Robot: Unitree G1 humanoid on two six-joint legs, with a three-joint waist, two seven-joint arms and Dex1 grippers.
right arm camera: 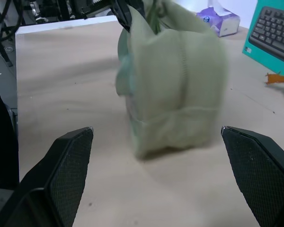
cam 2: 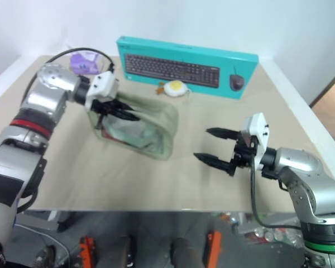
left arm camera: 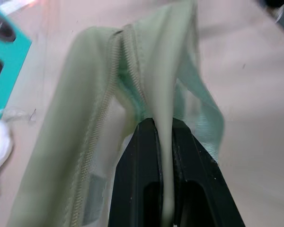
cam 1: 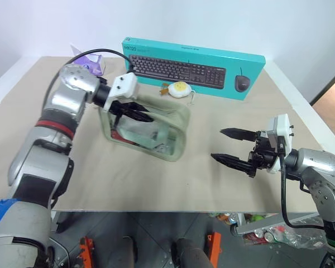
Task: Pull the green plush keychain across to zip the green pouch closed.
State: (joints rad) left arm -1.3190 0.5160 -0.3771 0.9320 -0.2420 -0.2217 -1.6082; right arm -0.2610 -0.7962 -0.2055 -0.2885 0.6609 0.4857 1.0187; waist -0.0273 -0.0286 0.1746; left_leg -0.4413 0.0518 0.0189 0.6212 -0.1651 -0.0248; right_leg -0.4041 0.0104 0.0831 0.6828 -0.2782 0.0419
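Two grippers are at work, and only one has hold of anything: the left gripper (cam 1: 135,113) is pinched tight on a fold of pale fabric, the rim, at the top of the green pouch (cam 1: 156,131), as the left wrist view shows with the cloth squeezed between its black fingers (left arm camera: 137,179). That looks like a bracing hold, not the pull itself. The right gripper (cam 1: 231,146) hangs spread wide and empty, well apart from the pouch on its far side, pointing toward it. The pouch stands on the beige table (cam 1: 240,190), just in front of the teal keyboard box (cam 1: 192,67) and near a fried-egg charm (cam 1: 180,89). Its zipper (left arm camera: 111,80) runs along the top, but I cannot tell how much of it is shut, and the green plush keychain cannot be made out. So the pouch seems steadied; finding and drawing the keychain across is still to do.
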